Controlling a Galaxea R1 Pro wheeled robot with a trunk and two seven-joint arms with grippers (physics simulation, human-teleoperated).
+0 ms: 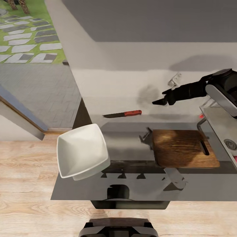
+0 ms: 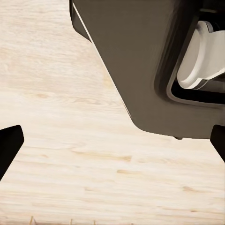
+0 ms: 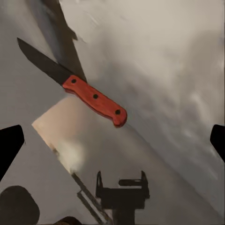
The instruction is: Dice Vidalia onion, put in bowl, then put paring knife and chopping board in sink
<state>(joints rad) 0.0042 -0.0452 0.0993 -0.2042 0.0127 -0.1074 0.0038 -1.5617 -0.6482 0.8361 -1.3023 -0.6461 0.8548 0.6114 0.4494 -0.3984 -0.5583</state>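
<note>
The paring knife [image 1: 123, 114] [image 3: 93, 99], red-handled with a dark blade, lies flat on the glossy grey countertop [image 1: 125, 144]. My right gripper [image 1: 161, 101] [image 3: 112, 143] hovers open just right of the knife's handle, nothing between its fingers [image 3: 9, 147]. The brown chopping board [image 1: 184, 148] lies bare near the counter's front edge, slot handle toward the sink [image 1: 220, 123] at the right edge. The white bowl [image 1: 82, 153] stands at the counter's front left corner. My left gripper [image 2: 112, 145] is open over the wooden floor. The Vidalia onion is out of view.
The tap's red-tipped lever [image 1: 201, 116] and round drain [image 1: 230, 144] show by the sink. A white wall [image 1: 131, 75] backs the counter. Light wood floor [image 1: 26, 171] lies to the left and front. My dark base [image 1: 118, 228] [image 2: 140, 61] is below the counter edge.
</note>
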